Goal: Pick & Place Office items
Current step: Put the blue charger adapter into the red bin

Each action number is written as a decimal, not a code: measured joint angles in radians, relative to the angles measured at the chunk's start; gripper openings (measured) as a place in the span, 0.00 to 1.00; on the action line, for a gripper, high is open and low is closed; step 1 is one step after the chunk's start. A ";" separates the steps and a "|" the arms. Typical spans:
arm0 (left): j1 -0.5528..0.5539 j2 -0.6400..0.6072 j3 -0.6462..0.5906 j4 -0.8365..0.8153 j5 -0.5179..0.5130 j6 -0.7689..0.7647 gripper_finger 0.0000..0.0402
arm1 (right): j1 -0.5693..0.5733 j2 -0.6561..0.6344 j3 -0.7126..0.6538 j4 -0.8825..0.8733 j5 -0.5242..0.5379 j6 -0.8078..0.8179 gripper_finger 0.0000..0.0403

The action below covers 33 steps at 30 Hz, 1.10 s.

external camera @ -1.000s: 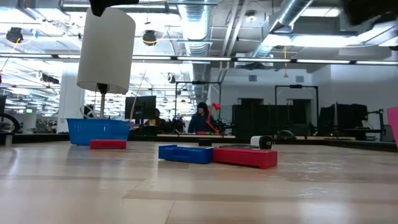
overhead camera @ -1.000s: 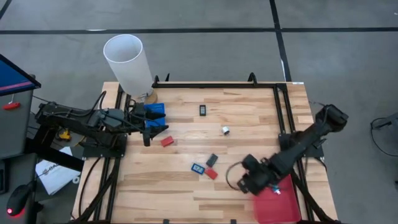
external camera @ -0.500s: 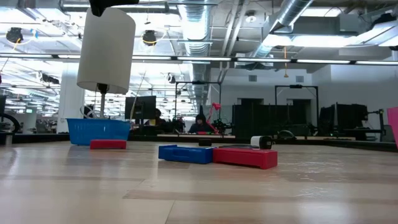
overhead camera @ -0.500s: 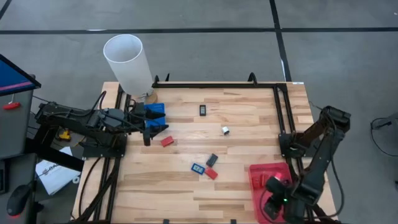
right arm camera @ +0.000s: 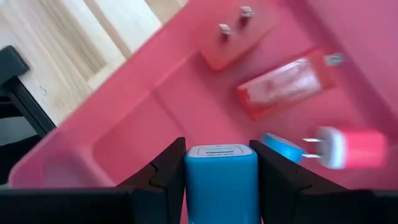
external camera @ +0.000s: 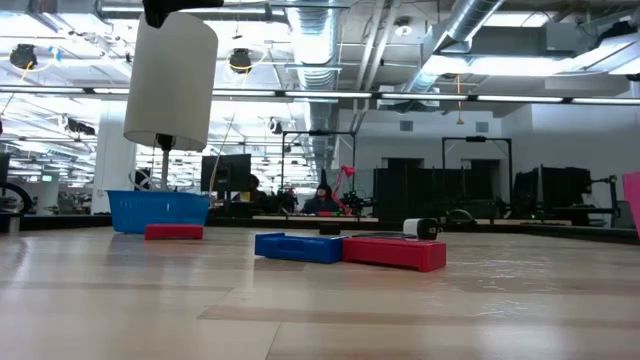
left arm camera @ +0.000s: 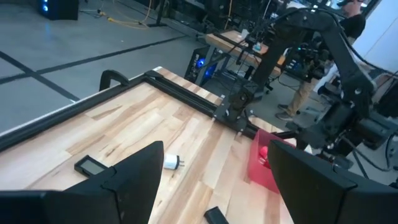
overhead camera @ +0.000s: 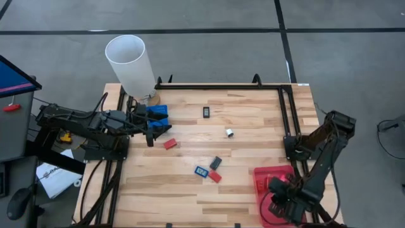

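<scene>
From above, the right hand (overhead camera: pixel 283 201) has shifted a short way sideways within the last second and now hangs over the red tray (overhead camera: pixel 261 180) at the near right corner — a delivery, I judge, not a pick. The left hand (overhead camera: pixel 152 131) waits by the blue bin (overhead camera: pixel 159 111), fingers apart. Loose office items remain: a red block (overhead camera: pixel 169 144), a black piece (overhead camera: pixel 207 112), a white plug (overhead camera: pixel 230 132). The low view shows the bin's contents hidden. The right wrist view has the fingers clamped on a light blue adapter (right arm camera: pixel 221 180) just above the tray floor, where red plugs (right arm camera: pixel 287 81) and a blue one already lie.
</scene>
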 joint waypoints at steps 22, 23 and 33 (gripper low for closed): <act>0.000 0.000 0.000 -0.003 0.000 -0.002 0.71 | -0.038 0.141 -0.008 0.141 -0.008 0.077 0.35; 0.000 0.000 0.000 -0.003 0.000 -0.002 0.71 | -0.042 0.141 -0.008 0.135 -0.008 0.082 0.38; 0.000 0.000 0.000 -0.003 0.000 0.003 0.71 | -0.078 0.141 -0.008 0.101 0.007 0.117 0.54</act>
